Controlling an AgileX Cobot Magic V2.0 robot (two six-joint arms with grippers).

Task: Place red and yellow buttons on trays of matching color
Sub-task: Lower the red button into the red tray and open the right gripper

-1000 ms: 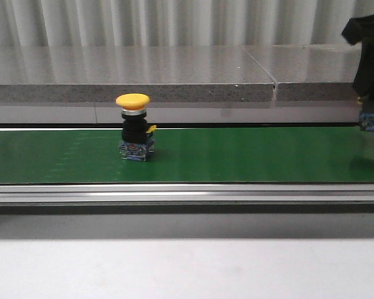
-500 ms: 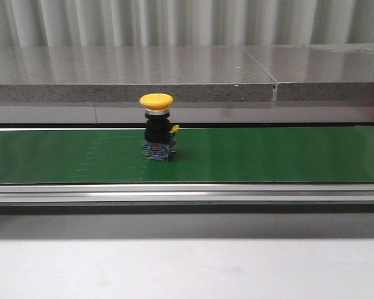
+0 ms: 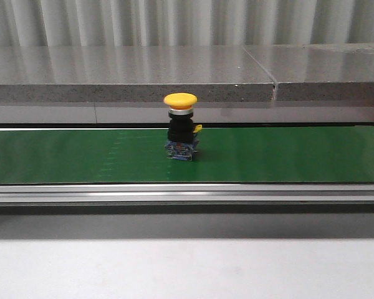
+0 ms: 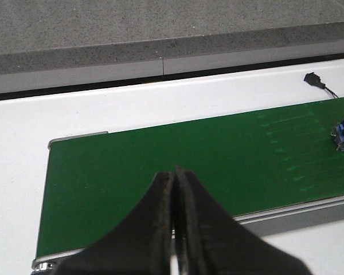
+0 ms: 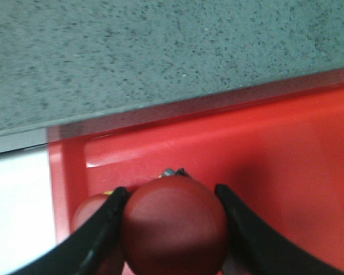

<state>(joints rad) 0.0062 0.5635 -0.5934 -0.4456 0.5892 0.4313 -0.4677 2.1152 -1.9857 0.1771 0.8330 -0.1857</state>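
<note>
Red button over its tray, yellow button waiting.

Left gripper (image 4: 174, 229) is closed, empty; yellow button (image 3: 181, 126) stands on the belt (image 3: 62, 156) beyond it. Right gripper (image 5: 171, 220) clamps the red button (image 5: 175, 224) above the red tray (image 5: 286, 154): lower, release next.

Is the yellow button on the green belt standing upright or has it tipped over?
Upright. In the front view the yellow button stands on its blue base on the green belt, its cap level on top.
</note>
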